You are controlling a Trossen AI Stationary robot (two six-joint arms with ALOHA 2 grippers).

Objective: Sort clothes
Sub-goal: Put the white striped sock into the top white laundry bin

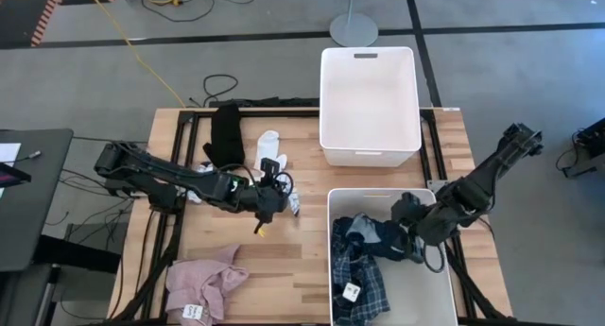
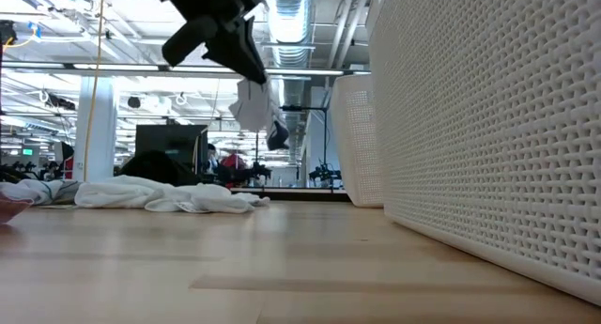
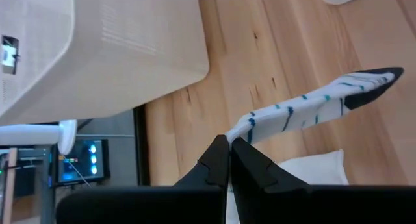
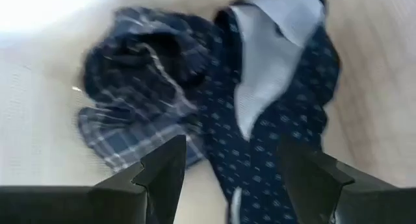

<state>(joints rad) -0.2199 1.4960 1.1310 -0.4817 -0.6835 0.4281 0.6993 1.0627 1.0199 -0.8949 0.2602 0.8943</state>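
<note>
Left wrist view: the left gripper (image 3: pixel 229 146) is clamped on the cuff of a striped sock (image 3: pixel 312 107), which dangles limp above the desk (image 3: pixel 273 49); light and floppy, it likely holds best pinched there. Farther off, the right gripper (image 1: pixel 408 239) hangs open, empty, over the plaid shirt (image 1: pixel 364 279) in the near bin (image 1: pixel 444 302).

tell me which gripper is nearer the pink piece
Left. The left gripper hangs up and right of the pink piece; the right gripper is far across, inside the near bin.
</note>
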